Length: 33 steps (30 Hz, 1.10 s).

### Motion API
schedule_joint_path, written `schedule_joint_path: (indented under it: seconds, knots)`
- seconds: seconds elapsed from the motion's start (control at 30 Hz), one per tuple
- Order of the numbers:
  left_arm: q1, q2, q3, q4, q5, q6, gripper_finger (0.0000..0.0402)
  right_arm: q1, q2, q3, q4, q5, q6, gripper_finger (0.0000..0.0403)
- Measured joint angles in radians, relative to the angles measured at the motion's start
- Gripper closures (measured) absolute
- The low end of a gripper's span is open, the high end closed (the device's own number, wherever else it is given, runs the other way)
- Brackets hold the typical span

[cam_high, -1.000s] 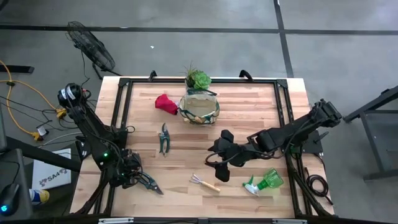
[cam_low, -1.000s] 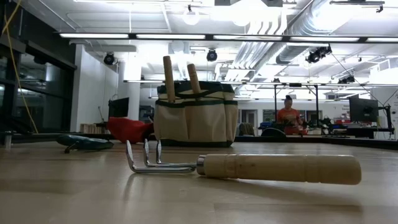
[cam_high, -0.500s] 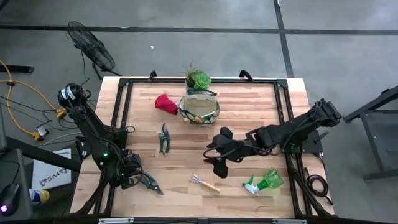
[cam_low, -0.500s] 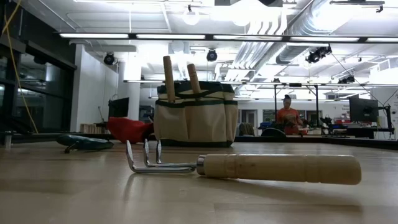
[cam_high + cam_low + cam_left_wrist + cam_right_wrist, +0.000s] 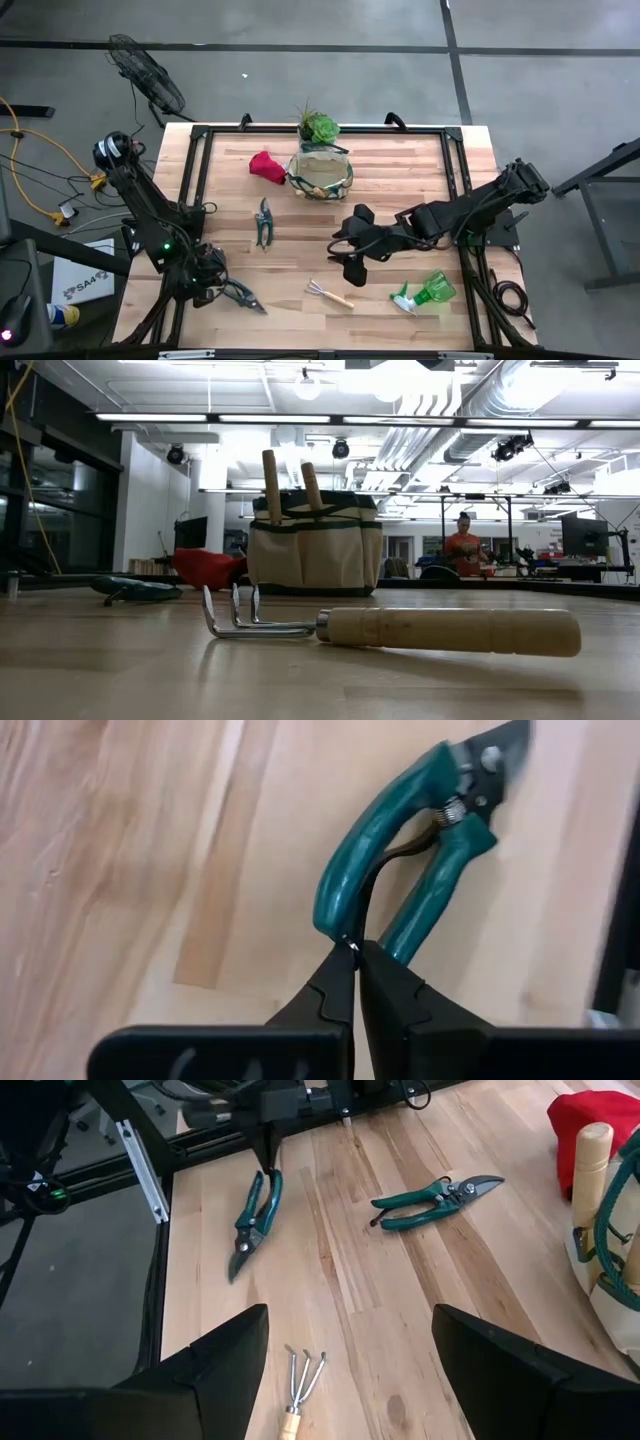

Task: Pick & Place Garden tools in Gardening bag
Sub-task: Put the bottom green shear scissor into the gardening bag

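Down at the worktop's [image 5: 400, 170] near-left corner, the left hand [image 5: 355, 946] is pinched onto the shears [image 5: 415, 885]; the right hand [image 5: 345, 255] hangs spread wide mid-worktop.

bare wood mid-table, gardening bag [image 5: 320, 176] and hand rake [image 5: 329, 293] flanking

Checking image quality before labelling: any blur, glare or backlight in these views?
Left wrist view: shears close up, soft, blade tip cropped. Low view: rake sharp, bag backlit by bright ceiling lights. High view: even light, faint shadows. Right wrist view: own fingers blurred.
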<state>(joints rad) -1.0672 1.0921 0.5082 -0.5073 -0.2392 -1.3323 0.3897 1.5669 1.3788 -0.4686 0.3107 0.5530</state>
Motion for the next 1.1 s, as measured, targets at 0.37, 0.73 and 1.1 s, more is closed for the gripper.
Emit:
schedule_joint_path:
  seconds: [0.37,0.73,1.1]
  knots:
    - [0.000,-0.122,0.118,-0.061,-0.135,0.000,0.0401,-0.027,0.000,0.000,0.011,0.000,0.000,0.0128]
    - [0.001,-0.149,0.196,-0.132,-0.303,0.000,0.0401,-0.045,0.000,0.000,0.055,0.000,-0.015,0.0128]
    - [0.018,-0.154,0.198,-0.070,-0.425,0.004,0.0401,-0.045,0.000,0.000,0.152,0.040,-0.075,0.0128]
